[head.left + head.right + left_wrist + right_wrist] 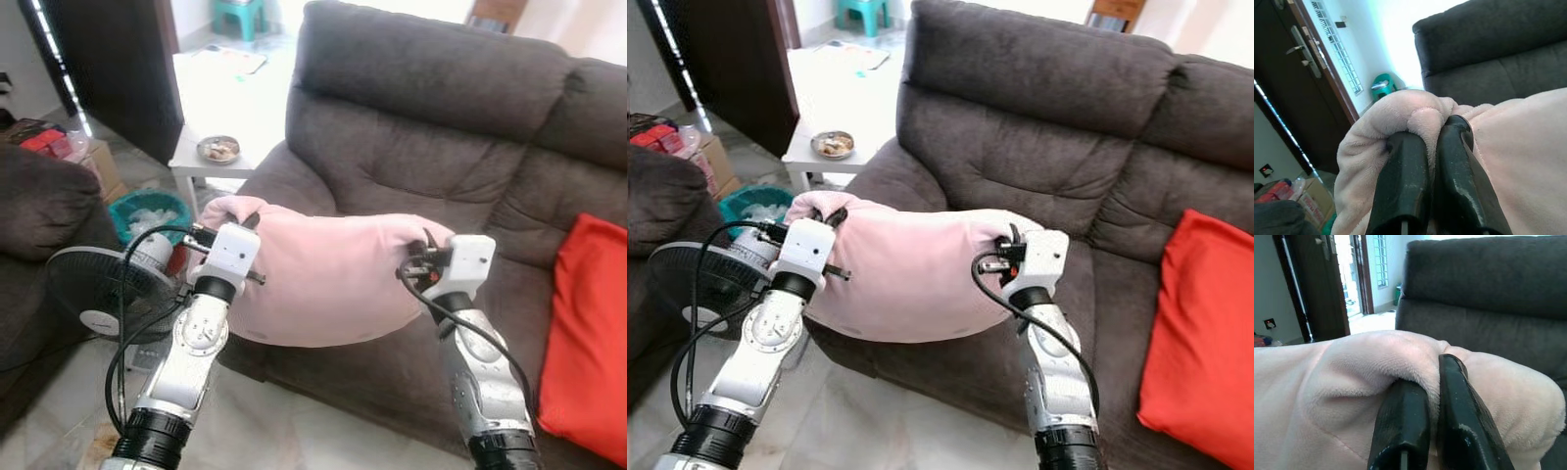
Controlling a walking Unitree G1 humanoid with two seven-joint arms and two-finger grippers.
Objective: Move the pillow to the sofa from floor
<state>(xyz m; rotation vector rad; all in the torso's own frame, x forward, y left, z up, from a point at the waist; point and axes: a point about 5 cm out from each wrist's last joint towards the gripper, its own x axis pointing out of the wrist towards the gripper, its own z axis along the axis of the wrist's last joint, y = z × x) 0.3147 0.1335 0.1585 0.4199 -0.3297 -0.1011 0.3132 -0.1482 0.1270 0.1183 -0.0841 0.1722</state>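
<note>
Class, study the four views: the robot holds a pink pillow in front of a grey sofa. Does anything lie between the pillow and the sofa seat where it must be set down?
Nothing visible does. The pink pillow is pinched at either end by the left gripper and right gripper, right before the sofa; the seat behind it looks bare. A red cushion lies further to the robot's right, out of the way.
</note>
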